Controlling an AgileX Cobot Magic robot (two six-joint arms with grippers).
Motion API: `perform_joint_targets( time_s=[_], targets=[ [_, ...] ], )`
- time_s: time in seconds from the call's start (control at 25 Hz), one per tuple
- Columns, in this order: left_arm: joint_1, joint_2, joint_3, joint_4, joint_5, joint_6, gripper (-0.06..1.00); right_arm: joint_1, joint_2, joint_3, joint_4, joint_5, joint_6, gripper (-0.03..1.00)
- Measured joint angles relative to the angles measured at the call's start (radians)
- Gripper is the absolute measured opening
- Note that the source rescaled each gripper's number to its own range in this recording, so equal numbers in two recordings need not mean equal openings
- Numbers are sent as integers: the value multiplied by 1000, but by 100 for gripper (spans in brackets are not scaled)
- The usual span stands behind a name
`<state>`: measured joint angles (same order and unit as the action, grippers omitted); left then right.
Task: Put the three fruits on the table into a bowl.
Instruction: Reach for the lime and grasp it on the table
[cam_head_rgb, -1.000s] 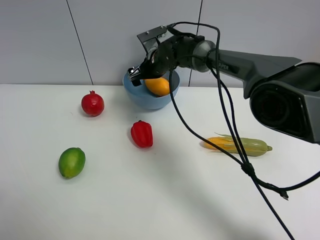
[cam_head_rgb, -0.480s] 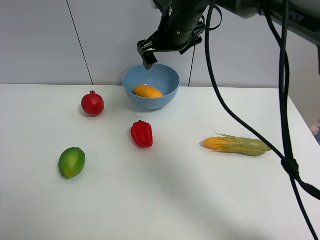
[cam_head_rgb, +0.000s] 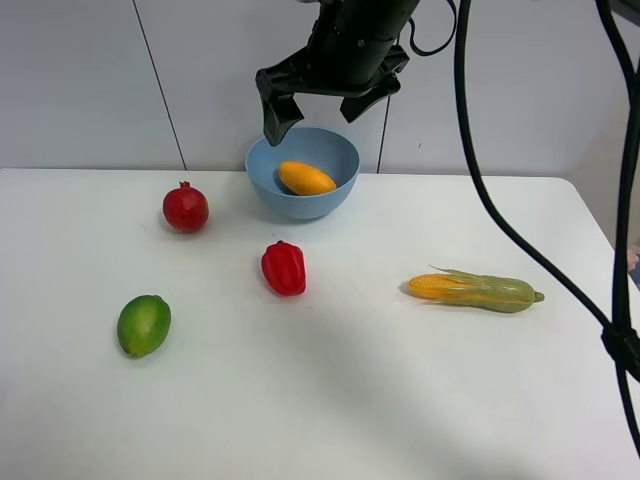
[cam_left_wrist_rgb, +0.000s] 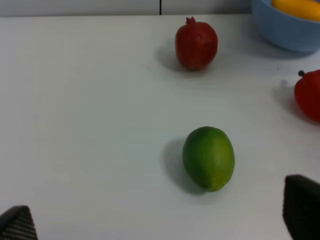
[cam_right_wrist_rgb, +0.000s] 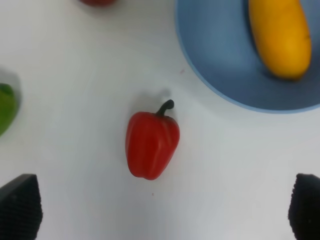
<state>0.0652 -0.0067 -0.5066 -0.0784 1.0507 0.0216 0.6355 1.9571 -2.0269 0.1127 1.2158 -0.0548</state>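
The orange-yellow mango (cam_head_rgb: 306, 178) lies inside the light-blue bowl (cam_head_rgb: 290, 206) at the back of the table (cam_head_rgb: 330, 400). My right gripper (cam_head_rgb: 313, 110) hangs open and empty above the bowl's near-left rim. On the table's left side the dark-red pomegranate (cam_head_rgb: 186, 207) sits apart from the bowl. The green lime (cam_head_rgb: 144, 324) rests nearer the front. The left wrist view shows the lime (cam_left_wrist_rgb: 209, 158) just ahead of my open left gripper (cam_left_wrist_rgb: 160, 217), with the pomegranate (cam_left_wrist_rgb: 196, 43) farther off. The right wrist view looks down on the mango (cam_right_wrist_rgb: 280, 37) and the bowl (cam_right_wrist_rgb: 225, 60).
A red bell pepper (cam_head_rgb: 284, 268) stands in front of the bowl, directly under my right gripper (cam_right_wrist_rgb: 162, 207) in its wrist view. A corn cob in green husk (cam_head_rgb: 475, 290) lies on the right. Black cables (cam_head_rgb: 480, 200) hang down the right side.
The right arm has risen from the bowl to well above it. The mango, which was at the gripper's fingers, now lies loose in the bowl.
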Motion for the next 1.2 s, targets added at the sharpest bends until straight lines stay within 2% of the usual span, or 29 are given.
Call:
perform_joint_targets(
  time_s=[0.4,0.52,0.64,0.76,0.92,1.2],
  targets=[
    [0,0,0,0,0,0,100,10,-66,14,-31,0,27,100],
    [0,0,0,0,0,0,100,3,-124,105,-41,-1,55,100],
    [0,0,0,0,0,0,100,-22,-202,271,-43,-1,104,100],
    [0,0,0,0,0,0,100,-89,-307,443,-34,-1,128,100],
    [0,0,0,0,0,0,100,-239,-492,666,-26,-32,146,100],
    [0,0,0,0,0,0,100,-504,-827,922,-57,-54,110,100]
  ],
)
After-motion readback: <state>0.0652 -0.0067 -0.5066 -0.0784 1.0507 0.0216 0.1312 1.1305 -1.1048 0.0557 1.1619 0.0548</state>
